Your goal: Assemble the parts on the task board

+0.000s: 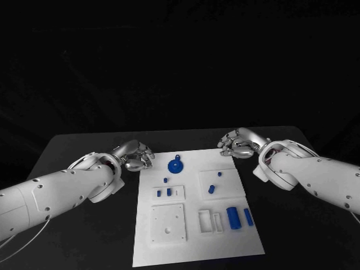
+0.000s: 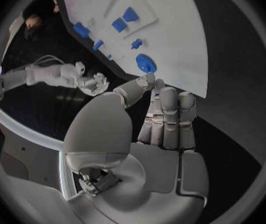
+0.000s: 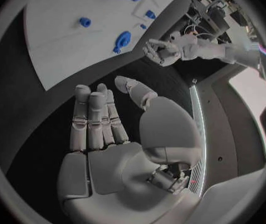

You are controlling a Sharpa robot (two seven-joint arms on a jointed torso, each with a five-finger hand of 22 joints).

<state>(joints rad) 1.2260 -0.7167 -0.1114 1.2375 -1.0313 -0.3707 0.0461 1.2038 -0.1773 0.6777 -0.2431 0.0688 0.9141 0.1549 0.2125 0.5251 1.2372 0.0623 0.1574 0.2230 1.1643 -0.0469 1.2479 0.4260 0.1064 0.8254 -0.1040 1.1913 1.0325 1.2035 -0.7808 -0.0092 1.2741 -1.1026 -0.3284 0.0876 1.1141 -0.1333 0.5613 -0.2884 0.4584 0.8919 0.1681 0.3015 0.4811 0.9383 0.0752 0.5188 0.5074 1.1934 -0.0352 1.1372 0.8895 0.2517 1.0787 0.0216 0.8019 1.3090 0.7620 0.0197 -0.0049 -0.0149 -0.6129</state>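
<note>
I see the board [image 1: 198, 247] lying lengthwise away from me on the table [image 1: 75, 152], with my left hand [image 1: 133, 155] just off its far left corner and my right hand [image 1: 240, 144] just beyond its far right corner, both holding nothing, fingers loosely apart. The two blue cylinders [image 1: 238, 217] lie on the board's near right, long axes running along the board, well back from either hand. The round disc [image 1: 175, 165] sits near the board's far edge, just inboard of my left fingers [image 2: 167, 115], so I judge the left hand nearer for a first pick.
</note>
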